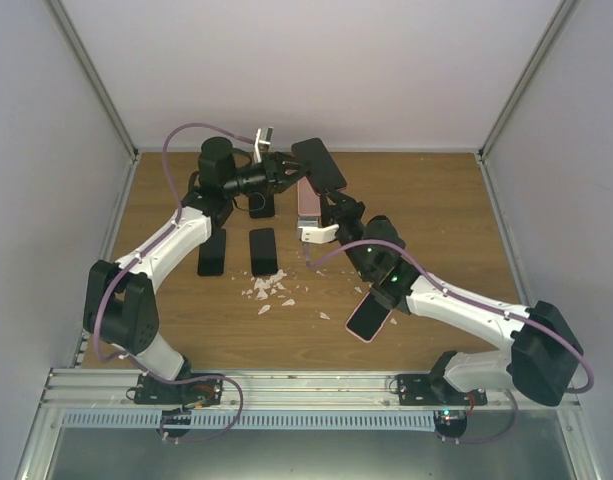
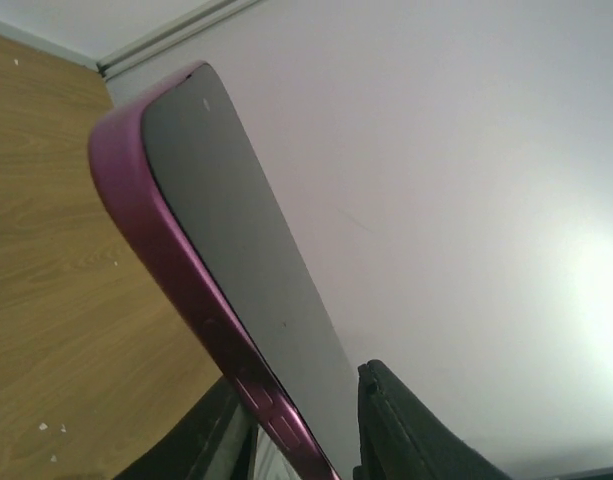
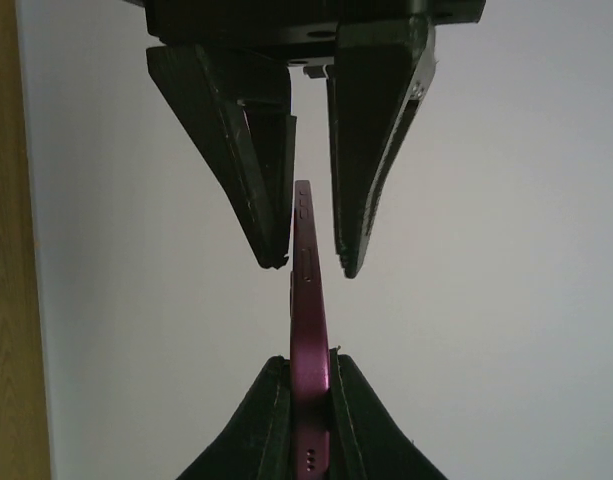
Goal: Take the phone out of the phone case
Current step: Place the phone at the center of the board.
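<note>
Table [image 1: 446, 220]: brown wood grain is shown across the whole top; pale specks are scattered on it in the left wrist view.
Left slab [image 1: 212, 252]: a black flat slab is laid left of centre, its long side running front to back.
Right slab [image 1: 263, 251]: a second black slab of like shape is laid just beside the first, parallel and apart from it.
Crumbs [image 1: 271, 290]: small white bits are strewn just in front of the right slab, a few further right.
Pink phone [image 1: 367, 318]: a dark-faced, pink-edged phone is laid flat right of centre, partly hidden from above.
Pink piece [image 1: 308, 203]: seen at back centre; whether it rests on the wood cannot be told.
</note>
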